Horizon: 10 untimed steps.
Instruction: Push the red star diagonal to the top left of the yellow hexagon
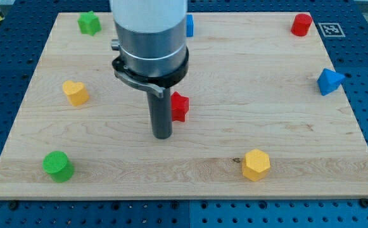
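The red star (pixel 180 106) lies near the board's middle, partly hidden behind my rod. My tip (pixel 163 135) rests on the board just left of and below the star, touching or nearly touching it. The yellow hexagon (pixel 256 165) sits near the view's bottom edge, right of centre, well to the lower right of the star and the tip.
On the wooden board (pixel 234 76): a green star (pixel 89 23) top left, a blue block (pixel 189 25) top centre behind the arm, a red cylinder (pixel 301 25) top right, a blue block (pixel 329 81) right, a yellow heart (pixel 75 92) left, a green cylinder (pixel 57 166) bottom left.
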{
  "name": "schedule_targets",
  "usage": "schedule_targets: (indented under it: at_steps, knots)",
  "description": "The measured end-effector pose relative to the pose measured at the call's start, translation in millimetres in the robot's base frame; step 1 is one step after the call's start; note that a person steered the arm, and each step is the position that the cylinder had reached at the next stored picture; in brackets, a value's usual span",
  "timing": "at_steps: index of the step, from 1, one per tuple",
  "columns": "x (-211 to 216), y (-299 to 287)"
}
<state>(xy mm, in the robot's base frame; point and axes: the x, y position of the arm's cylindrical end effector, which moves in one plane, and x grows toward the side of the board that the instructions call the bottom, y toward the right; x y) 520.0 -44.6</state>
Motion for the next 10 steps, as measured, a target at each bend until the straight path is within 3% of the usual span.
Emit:
schedule_targets:
  at_steps: [8,10]
  knots:
    - [-32,-20]
    - [-45,22]
